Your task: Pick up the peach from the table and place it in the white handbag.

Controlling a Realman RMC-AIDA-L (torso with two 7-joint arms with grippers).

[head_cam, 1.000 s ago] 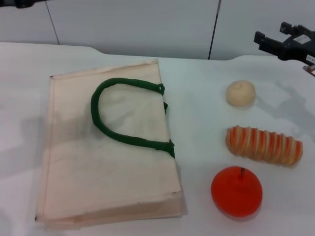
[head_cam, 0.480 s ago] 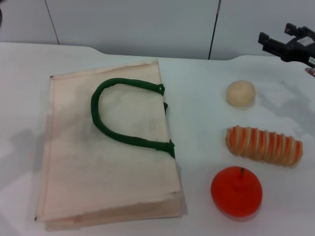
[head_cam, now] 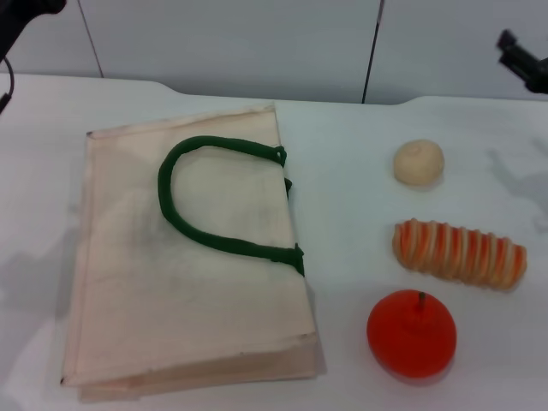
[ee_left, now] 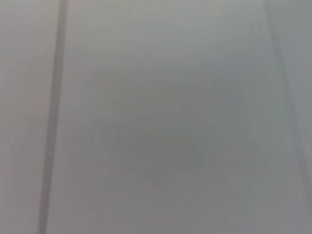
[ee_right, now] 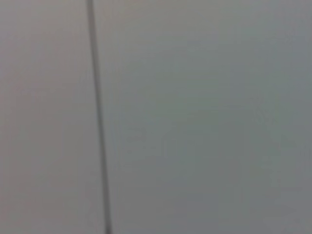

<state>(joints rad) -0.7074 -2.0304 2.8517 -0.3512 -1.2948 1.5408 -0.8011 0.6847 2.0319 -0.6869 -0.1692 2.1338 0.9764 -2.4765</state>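
The white handbag (head_cam: 188,257) lies flat on the table at the left, its dark green handle (head_cam: 205,193) looped across the top face. The peach shows in no view. Only a dark edge of my right gripper (head_cam: 522,62) is in the head view, high at the far right, well above and behind the fruits. A dark part of my left gripper (head_cam: 26,15) sits in the far left top corner, away from the bag. Both wrist views show only a plain grey wall with a seam.
Right of the bag, a small beige ball (head_cam: 419,162) lies at the back, an orange-and-cream striped bread roll (head_cam: 460,253) in the middle and a red-orange fruit with a stem (head_cam: 412,333) at the front. The white table (head_cam: 351,214) runs between bag and fruits.
My right gripper has pulled up and to the right, almost out of the head view. The dark left arm part has come further into the top left corner. Nothing on the table has moved.
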